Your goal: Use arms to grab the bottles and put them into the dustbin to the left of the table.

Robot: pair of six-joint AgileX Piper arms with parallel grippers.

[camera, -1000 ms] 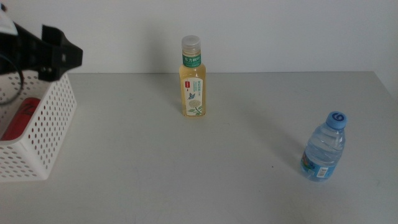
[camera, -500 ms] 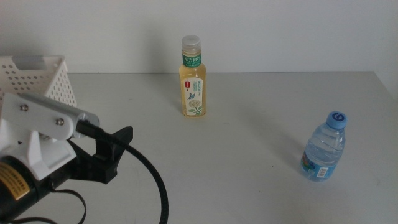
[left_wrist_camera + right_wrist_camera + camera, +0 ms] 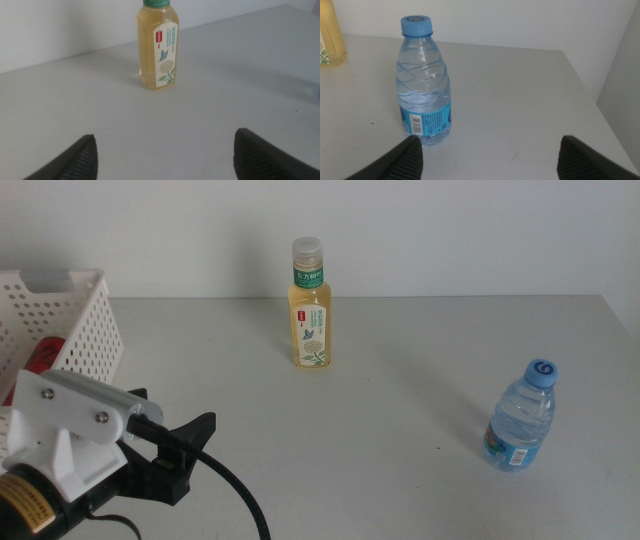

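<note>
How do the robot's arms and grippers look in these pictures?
The left arm has a white housing with screws, a yellow round label, a thick black cable and a black left gripper. Of the right gripper, only two dark, rounded, matte jaw tips show; its arm is out of view.

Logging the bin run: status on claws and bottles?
Left claw open, empty, facing tea bottle. Right claw open, by water bottle. Can in bin. Nothing in the way.
</note>
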